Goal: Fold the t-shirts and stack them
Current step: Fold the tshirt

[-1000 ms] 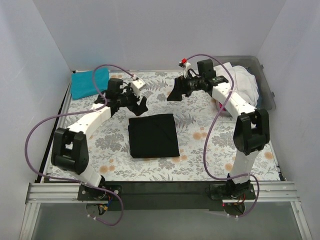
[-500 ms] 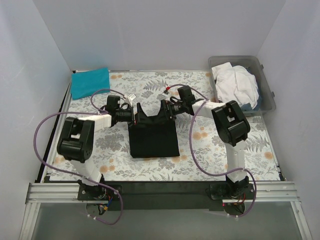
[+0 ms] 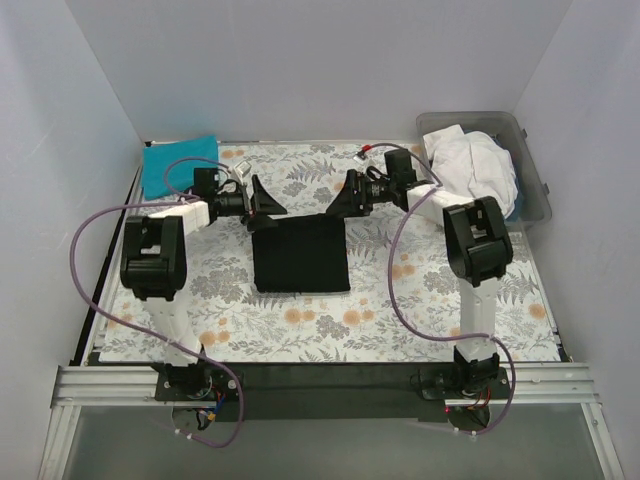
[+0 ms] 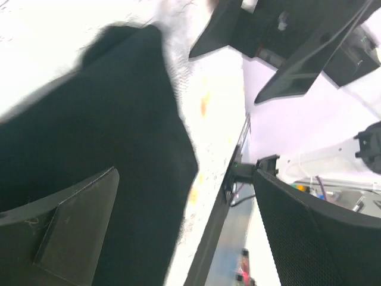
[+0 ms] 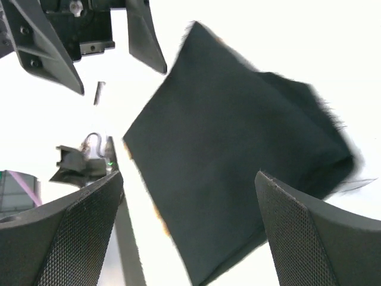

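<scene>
You have both pincers moved down near the black t-shirt [image 3: 300, 253] since half a second ago. Then they hung above its far edge. Now the left pincer [image 3: 268, 197] and the right pincer [image 3: 338, 196] stand just beyond that edge, apart from the shirt and facing each other across a gap.

The shirt itself has shifted. It lies a little farther from the near edge and slightly to the left of where it lay before. It is folded into a flat, near-square block near the middle of the flowered surface [image 3: 330, 330].

Left pincer: jaws spread wide, wider than a second ago, with nothing between them. Your left wrist view shows the folded black cloth lying below the fingers [image 4: 77, 232], not gripped.

Right pincer: jaws spread fully, as before, holding nothing. The right wrist view shows the black block lying beyond its fingers [image 5: 65, 232], clear of them, with the left pincer opposite.

The teal t-shirt [image 3: 178, 166] lies folded at the far left corner of the surface, unmoved. The white t-shirt [image 3: 470, 165] sits bunched in the grey tub [image 3: 532, 165] at the far right, also unmoved and well apart from the black one.

Writing: any lettering in these views is too small or too blurred to read.
</scene>
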Tool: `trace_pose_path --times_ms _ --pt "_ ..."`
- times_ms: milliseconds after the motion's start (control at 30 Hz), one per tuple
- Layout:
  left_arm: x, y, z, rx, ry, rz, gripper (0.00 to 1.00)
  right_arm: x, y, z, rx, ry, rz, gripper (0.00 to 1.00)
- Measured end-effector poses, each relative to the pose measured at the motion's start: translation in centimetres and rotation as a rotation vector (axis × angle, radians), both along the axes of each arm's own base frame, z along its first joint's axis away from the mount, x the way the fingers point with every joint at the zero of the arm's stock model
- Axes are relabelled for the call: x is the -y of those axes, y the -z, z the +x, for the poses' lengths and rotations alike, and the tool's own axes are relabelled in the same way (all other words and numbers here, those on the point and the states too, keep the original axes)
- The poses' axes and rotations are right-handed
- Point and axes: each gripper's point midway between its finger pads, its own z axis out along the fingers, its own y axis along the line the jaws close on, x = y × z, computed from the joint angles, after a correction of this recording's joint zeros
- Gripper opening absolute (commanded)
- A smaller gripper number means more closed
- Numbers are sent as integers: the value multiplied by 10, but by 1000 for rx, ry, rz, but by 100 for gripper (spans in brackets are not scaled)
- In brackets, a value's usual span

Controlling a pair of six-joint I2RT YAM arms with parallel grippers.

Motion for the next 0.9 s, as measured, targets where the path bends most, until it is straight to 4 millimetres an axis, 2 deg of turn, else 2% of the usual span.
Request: trace_pose_path --times_ms 67,167,233,267,300,367,433,500,600,700,900 --pt "-2 -32 -10 51 -2 -10 96 6 -26 -15 17 11 16 98" --pt "2 -84 -49 136 25 -49 96 0 -72 -57 56 -22 54 98" --pt "7 -104 -79 162 58 -78 96 -13 -95 -89 103 -74 91 98" --pt "10 -107 -91 163 74 -90 96 -22 -101 -106 112 -104 105 98" --pt "12 -105 -101 151 86 -99 96 -30 -103 -121 117 -134 117 98" --pt "18 -87 -118 72 106 -113 96 -48 -94 -149 80 -194 123 98" --pt "21 -58 -129 -57 102 -114 96 -59 -74 -169 12 -231 108 98" --pt "20 -25 -137 -187 75 -96 96 -64 -42 -179 -79 -238 70 98" --pt "16 14 -144 -324 30 -52 96 -58 3 -180 -190 -208 8 98" --pt "12 34 -138 -372 6 -30 96 -45 43 -174 -287 -161 -42 98" --pt "-4 39 -121 -358 2 -20 97 -21 43 -163 -290 -127 0 98"
